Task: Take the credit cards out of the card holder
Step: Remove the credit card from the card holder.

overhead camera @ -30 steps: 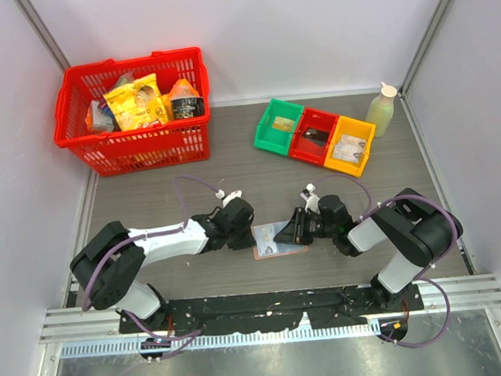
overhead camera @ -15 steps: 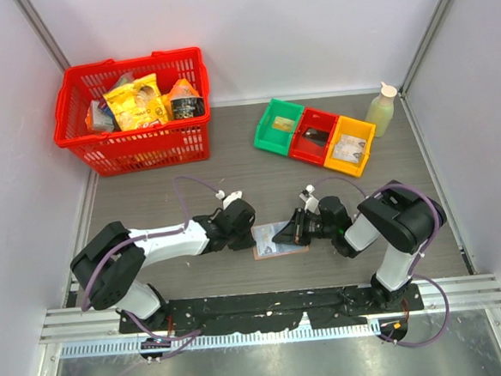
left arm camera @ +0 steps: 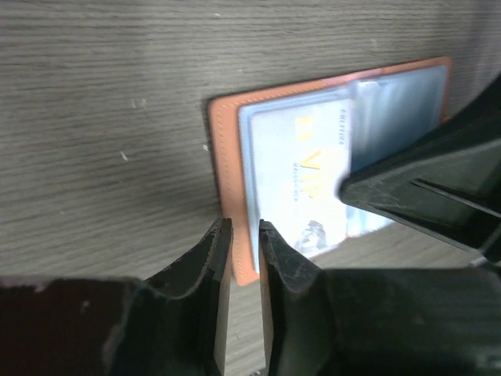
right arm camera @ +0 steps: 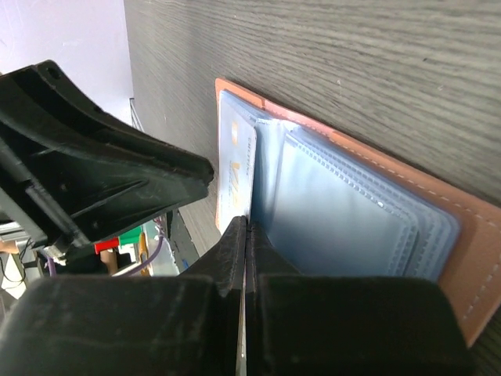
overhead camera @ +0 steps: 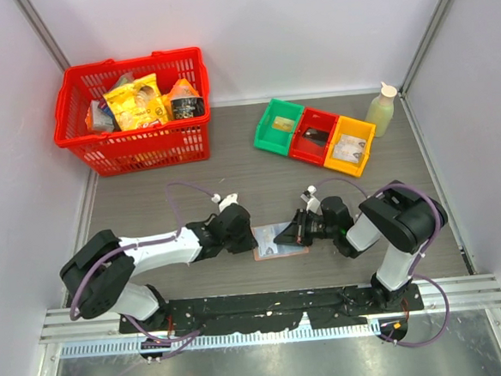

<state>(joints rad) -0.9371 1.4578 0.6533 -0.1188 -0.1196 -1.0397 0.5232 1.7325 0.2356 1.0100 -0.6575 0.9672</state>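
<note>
The card holder lies open on the table between my two grippers, pinkish-tan with pale blue clear sleeves. A pale credit card with gold lettering sticks partway out of a sleeve. My left gripper is opening at the holder's tan edge; its jaws are nearly together around it. My right gripper is shut on the near edge of the credit card, its fingertips pressed together. The leather shows under the sleeves.
A red basket with snack packs stands at the back left. Green, red and yellow bins sit at the back right beside a pale bottle. Side walls close in both sides.
My right gripper has stayed in place at the card and its elbow has swung in. The left arm's elbow has dropped back and left. The holder stays put.
</note>
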